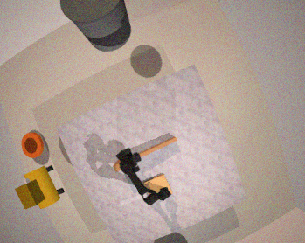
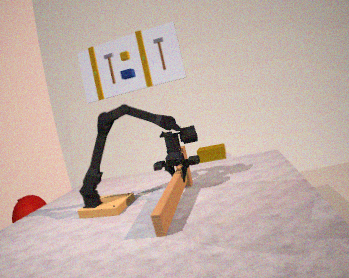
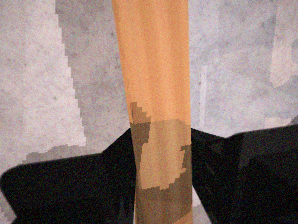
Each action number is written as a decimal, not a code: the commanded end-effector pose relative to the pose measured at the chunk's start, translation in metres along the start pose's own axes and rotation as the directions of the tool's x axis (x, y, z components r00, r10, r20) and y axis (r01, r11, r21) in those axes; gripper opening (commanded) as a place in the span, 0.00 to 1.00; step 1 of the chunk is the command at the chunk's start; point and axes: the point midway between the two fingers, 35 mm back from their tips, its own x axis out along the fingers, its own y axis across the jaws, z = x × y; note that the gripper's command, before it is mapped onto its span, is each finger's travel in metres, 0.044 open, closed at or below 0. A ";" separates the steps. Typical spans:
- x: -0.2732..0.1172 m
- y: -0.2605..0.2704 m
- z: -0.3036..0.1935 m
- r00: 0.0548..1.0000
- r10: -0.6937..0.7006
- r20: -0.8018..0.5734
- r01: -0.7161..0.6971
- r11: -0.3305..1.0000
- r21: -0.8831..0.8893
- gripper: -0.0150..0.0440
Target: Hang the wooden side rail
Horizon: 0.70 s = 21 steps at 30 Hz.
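The wooden side rail [image 1: 158,147] [image 2: 168,205] [image 3: 155,60] is a long orange-brown board. Its end near the camera in the exterior view is low and looks to be on the table; the rail rises slightly towards the post. My gripper [image 1: 129,161] [image 2: 178,173] [image 3: 151,129] points down and is shut on the rail near its post end, one finger on each side. The headboard post [image 1: 116,166] [image 2: 190,179] stands upright just behind the gripper. The steel hooks, the slot and the pins are hidden, so I cannot tell whether the hooks sit on the pins.
The arm's wooden base board [image 1: 166,178] [image 2: 113,206] is on the pale table [image 1: 196,96] [image 2: 259,225], to one side of the rail. Beyond the table stand a yellow object [image 1: 50,197] [image 2: 212,152], an orange ring-shaped object [image 1: 25,149] and a dark cylinder [image 1: 108,35].
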 end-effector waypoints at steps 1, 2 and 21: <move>-0.003 0.003 -0.003 1.000 0.010 -0.005 -0.010 1.000 0.001 0.25; -0.003 0.003 -0.003 1.000 0.010 -0.005 -0.010 1.000 0.001 0.25; -0.003 0.002 -0.005 1.000 0.010 -0.006 -0.010 1.000 0.001 0.25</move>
